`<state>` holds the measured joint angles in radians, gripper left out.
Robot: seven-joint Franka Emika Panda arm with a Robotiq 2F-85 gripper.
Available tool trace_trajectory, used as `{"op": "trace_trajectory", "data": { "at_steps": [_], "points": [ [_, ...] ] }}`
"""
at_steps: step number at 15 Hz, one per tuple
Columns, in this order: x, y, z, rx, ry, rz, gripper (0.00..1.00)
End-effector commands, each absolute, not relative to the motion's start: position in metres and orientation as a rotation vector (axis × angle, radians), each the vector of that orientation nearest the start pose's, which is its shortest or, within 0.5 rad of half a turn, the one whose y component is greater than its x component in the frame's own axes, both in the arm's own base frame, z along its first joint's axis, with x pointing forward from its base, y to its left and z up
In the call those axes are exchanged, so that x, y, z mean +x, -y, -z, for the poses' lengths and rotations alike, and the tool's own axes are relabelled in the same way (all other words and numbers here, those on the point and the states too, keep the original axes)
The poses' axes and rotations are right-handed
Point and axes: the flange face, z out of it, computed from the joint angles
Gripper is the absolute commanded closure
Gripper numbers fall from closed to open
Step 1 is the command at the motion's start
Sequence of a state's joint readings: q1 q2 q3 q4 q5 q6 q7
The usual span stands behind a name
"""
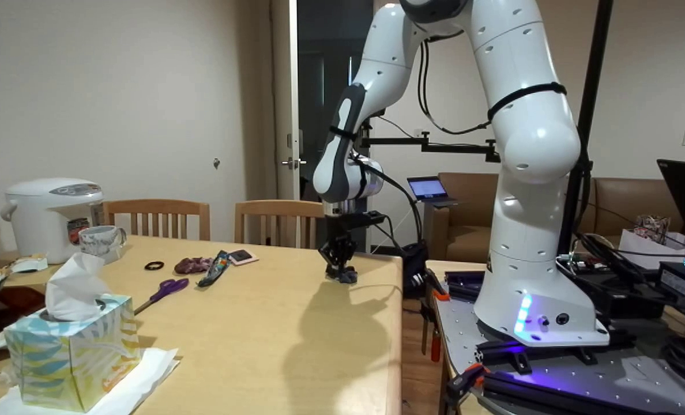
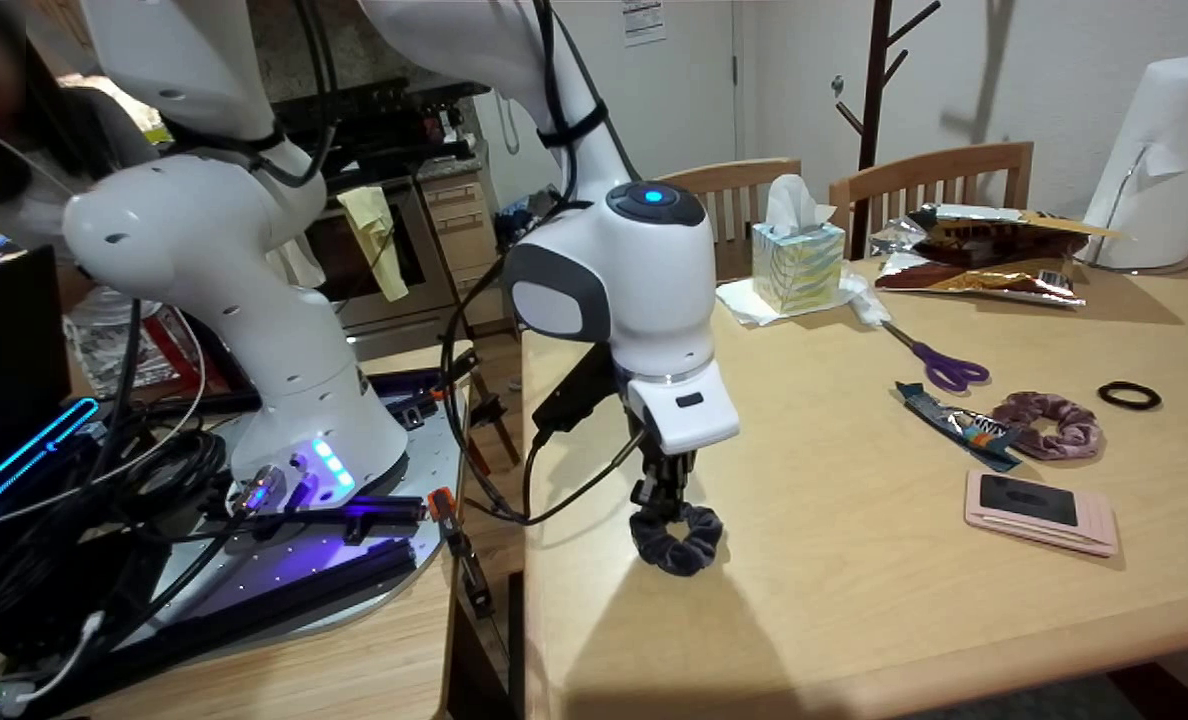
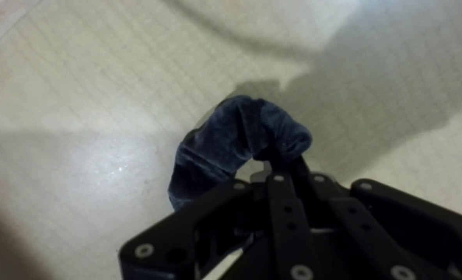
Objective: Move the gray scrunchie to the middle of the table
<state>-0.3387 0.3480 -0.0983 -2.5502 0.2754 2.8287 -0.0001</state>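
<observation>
The gray scrunchie shows in both exterior views as a dark ring (image 1: 348, 276) (image 2: 682, 560), near the end of the tan table (image 1: 233, 357) (image 2: 854, 590) closest to the robot base. In the wrist view the scrunchie (image 3: 219, 144) is a dark blue-gray curve, its lower part hidden behind the gripper. My gripper (image 1: 335, 271) (image 2: 660, 508) points down at it. In the wrist view the fingertips (image 3: 287, 165) are close together and pinch one side of the ring. I cannot tell whether the scrunchie touches the table or hangs just above it.
A maroon scrunchie (image 2: 1072, 430), a snack bar (image 2: 959, 425), a pink card holder (image 2: 1044, 512), a black hair tie (image 2: 1129, 396) and purple scissors (image 2: 944, 368) lie farther along the table. A tissue box (image 1: 71, 357), a mug (image 1: 100, 242) and a white water boiler (image 1: 54, 219) stand beyond.
</observation>
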Motion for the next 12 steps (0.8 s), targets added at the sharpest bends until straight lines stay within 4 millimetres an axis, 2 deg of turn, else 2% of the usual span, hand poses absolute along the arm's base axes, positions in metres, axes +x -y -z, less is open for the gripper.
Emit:
{"op": "trace_trajectory", "data": {
  "at_steps": [1,6,9,12],
  "points": [
    [0.386,0.178,-0.171,-2.913,-1.064,-0.071,0.99],
    [0.403,0.154,-0.221,-3.000,-1.025,-0.011,0.99],
    [0.420,0.139,-0.255,-3.097,-0.902,0.078,0.99],
    [0.439,0.123,-0.286,-3.116,-0.757,0.175,0.99]
  ]
}}
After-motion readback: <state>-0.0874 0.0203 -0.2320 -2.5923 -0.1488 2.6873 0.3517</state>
